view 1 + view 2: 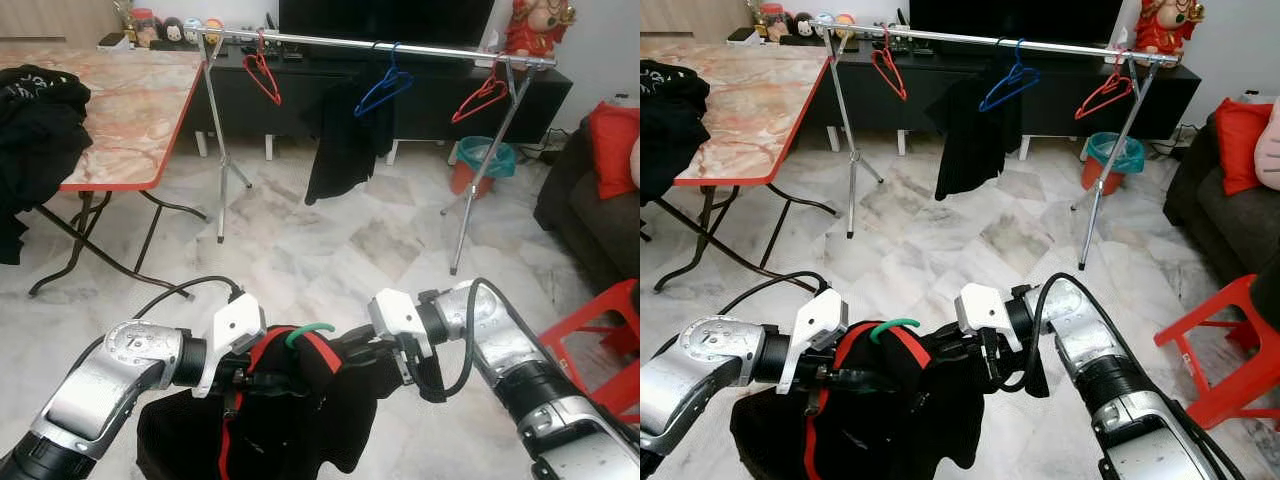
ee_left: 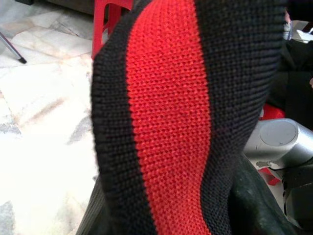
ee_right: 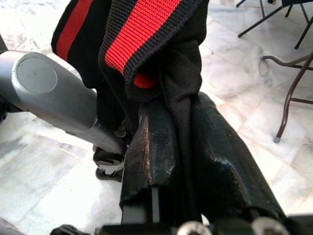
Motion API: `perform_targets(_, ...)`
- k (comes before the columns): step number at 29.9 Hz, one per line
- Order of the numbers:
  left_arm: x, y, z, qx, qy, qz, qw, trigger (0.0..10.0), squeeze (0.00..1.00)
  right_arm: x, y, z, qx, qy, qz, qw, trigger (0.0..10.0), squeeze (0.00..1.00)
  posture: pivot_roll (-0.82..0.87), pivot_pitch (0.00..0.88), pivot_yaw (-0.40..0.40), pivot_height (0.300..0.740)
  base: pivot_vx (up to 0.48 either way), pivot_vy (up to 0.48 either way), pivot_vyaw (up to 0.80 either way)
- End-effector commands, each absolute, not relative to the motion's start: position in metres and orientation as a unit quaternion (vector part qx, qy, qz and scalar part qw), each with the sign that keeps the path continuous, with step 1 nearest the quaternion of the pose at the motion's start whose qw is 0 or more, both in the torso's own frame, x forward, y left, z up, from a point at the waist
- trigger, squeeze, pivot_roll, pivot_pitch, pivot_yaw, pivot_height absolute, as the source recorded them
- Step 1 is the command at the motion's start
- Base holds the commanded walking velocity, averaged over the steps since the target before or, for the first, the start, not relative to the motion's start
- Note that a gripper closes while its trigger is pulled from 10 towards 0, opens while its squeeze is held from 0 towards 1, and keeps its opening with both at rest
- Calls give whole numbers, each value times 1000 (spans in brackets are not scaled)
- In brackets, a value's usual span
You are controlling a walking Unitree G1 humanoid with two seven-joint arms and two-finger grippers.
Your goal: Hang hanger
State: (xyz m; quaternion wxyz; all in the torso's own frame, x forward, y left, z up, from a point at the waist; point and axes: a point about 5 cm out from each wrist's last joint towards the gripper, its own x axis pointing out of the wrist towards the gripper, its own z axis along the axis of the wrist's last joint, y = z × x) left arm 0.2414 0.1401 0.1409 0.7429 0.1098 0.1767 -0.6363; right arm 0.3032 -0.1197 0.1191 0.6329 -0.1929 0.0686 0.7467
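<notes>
A black garment (image 1: pixel 290 420) with red stripes hangs low in front of me between both arms. A green hanger hook (image 1: pixel 310 334) sticks up from its collar. My left gripper (image 1: pixel 262 382) is buried under the collar, and the left wrist view has the red stripe (image 2: pixel 171 122) right against the lens. My right gripper (image 3: pixel 178 107) is shut on a fold of the black cloth at the garment's right side. Across the room stands a silver clothes rail (image 1: pixel 380 42), well beyond reach. It carries a red hanger (image 1: pixel 263 75), an empty blue hanger (image 1: pixel 384 88) with dark clothing (image 1: pixel 340 150) behind it, and another red hanger (image 1: pixel 480 98).
A marble-topped folding table (image 1: pixel 130 110) with black clothes (image 1: pixel 35 130) stands on the left. A red stool (image 1: pixel 600 340) and a dark sofa (image 1: pixel 590 220) are on the right. A teal bin (image 1: pixel 485 165) sits by the rail's right leg. Open tiled floor lies ahead.
</notes>
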Motion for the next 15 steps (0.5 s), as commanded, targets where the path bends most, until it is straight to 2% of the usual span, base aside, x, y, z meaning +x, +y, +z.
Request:
perform_targets(1, 237, 135, 135, 115, 186, -640, 736, 0, 0, 304, -116, 131, -194, 36, 747, 634, 10000, 0, 57, 0, -65, 740, 0, 0, 0)
perform_targets(2, 237, 135, 135, 115, 186, -640, 736, 0, 0, 304, -116, 131, -194, 36, 747, 634, 10000, 0, 57, 0, -65, 740, 0, 0, 0)
perform_targets(3, 237, 135, 135, 114, 186, -642, 735, 0, 0, 304, -115, 130, -193, 37, 748, 635, 10000, 71, 56, 0, -63, 740, 0, 0, 0)
perform_targets(4, 236, 134, 136, 114, 186, -643, 734, 0, 0, 304, -115, 130, -192, 37, 748, 635, 10000, 267, 57, 0, -62, 740, 0, 0, 0)
perform_targets(5, 236, 135, 136, 114, 186, -644, 734, 0, 0, 303, -115, 130, -190, 37, 748, 635, 10000, 792, 57, 0, -61, 740, 0, 0, 0)
perform_targets(6, 237, 135, 136, 115, 186, -643, 734, 0, 0, 303, -115, 129, -188, 38, 749, 634, 10000, 1000, 58, 0, -57, 740, 0, 0, 0)
perform_targets(15, 241, 138, 138, 118, 185, -639, 737, 0, 0, 303, -114, 130, -185, 38, 749, 635, 10000, 1000, 58, 0, -48, 740, 0, 0, 0)
